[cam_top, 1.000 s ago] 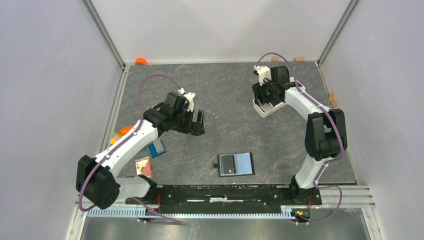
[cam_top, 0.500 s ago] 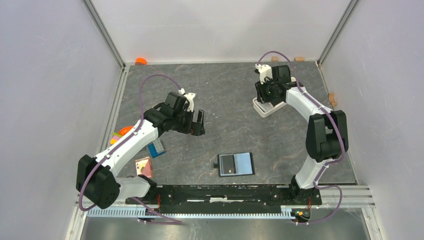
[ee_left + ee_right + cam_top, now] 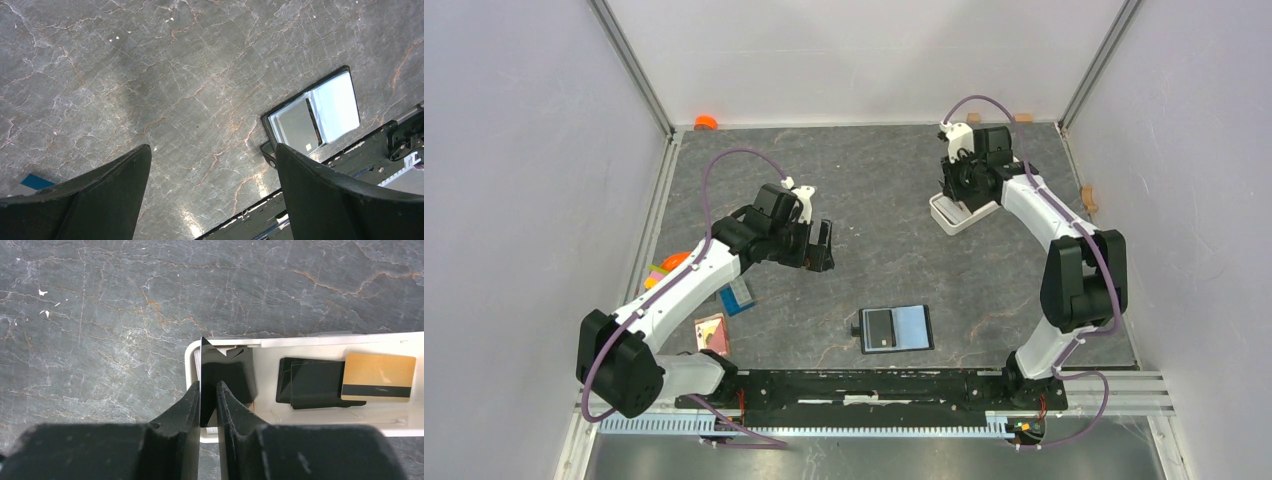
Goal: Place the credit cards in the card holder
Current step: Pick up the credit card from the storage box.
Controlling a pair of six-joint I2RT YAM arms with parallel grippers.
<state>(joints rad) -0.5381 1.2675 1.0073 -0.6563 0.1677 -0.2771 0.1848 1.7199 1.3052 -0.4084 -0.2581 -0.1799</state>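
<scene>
**Right jaws at an upright black card in the tray, left jaws waiting empty**

The step in hand looked like lifting one credit card out of the white tray (image 3: 320, 342). To do it well, the right jaws needed to pinch both flat faces of the black card (image 3: 201, 370) squarely. The lift should be straight up, so the card's edge cleared the tray wall without dragging the neighbouring cards. A grip too near one corner would likely let so thin a card pivot or slip.

The right jaws stood nearly together, with the black card edge-on between them. One finger lay against the card and a dark sliver showed on the other side, so I could not tell whether the clamp was firm. Off to one side of these jaws, in the same tray, lay a stack of black cards (image 3: 307, 385) and a tan-orange card (image 3: 378, 372), both untouched.

The left jaws stood wide apart and empty, above bare counter (image 3: 190, 75) and touching nothing. The card holder (image 3: 896, 328) lay open on the counter just past one finger of the left jaws and well apart from the right jaws. A dark card (image 3: 336, 106) was already in it.
</scene>
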